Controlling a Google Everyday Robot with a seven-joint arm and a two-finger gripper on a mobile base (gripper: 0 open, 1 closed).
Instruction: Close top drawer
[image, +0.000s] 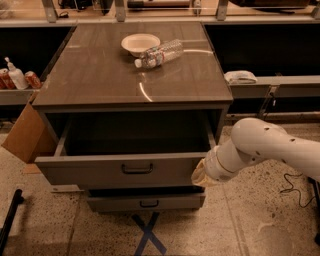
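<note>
Camera view: nearest, a blue tape cross (148, 234) marks the floor. Beyond it the wide grey top drawer with black bar handle (100, 171) stands pulled out. The white arm's tool (199, 175) sits at the drawer front's 3 o'clock end; whether it is wide or narrow cannot be told. Farther back on the surface (100, 80), a clear plastic bottle (160, 52) lies at 4 o'clock of a white bowl (140, 44).

Grey cabinet top (100, 75) with bowl (140, 44) and toppled bottle (160, 53); gripper (199, 175) below front edge.

Two drawers (100, 172) (175, 201), one bowl (140, 44)
</note>
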